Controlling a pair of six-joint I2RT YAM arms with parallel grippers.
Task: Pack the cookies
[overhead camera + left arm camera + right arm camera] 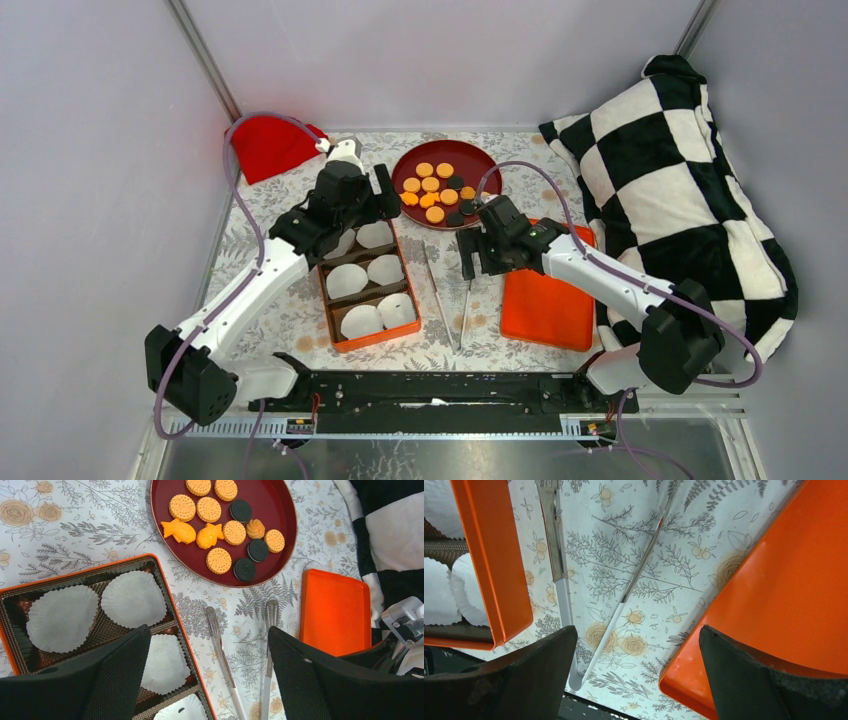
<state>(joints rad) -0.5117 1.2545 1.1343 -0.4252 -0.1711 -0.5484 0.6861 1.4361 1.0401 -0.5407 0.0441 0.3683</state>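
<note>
The cookies [234, 532] all lie on the dark red plate [272, 502] at the far side of the table [300, 320]. Most are orange, among them two fish shapes and a small swirl, and three are black. None sits in the orange box [368, 343], which lies just left of the plate; its compartments hold only white paper cups [132, 597]. The left gripper [207, 631] hangs over the far end of the box beside the plate, its jaws spread wide with nothing between them. The right gripper [475, 258] hovers just near of the plate, above the strip of tablecloth between the box and the orange lid [545, 305]. Its jaws are also spread wide and pinch nothing. The tongs [555, 550] lie flat on that strip below it, their arms joined at the near end and parted toward the plate, touched by neither gripper. The lid lies flat at the right, close to a black-and-white checked pillow [680, 170]. A red cloth [270, 145] lies at the far left corner.
</note>
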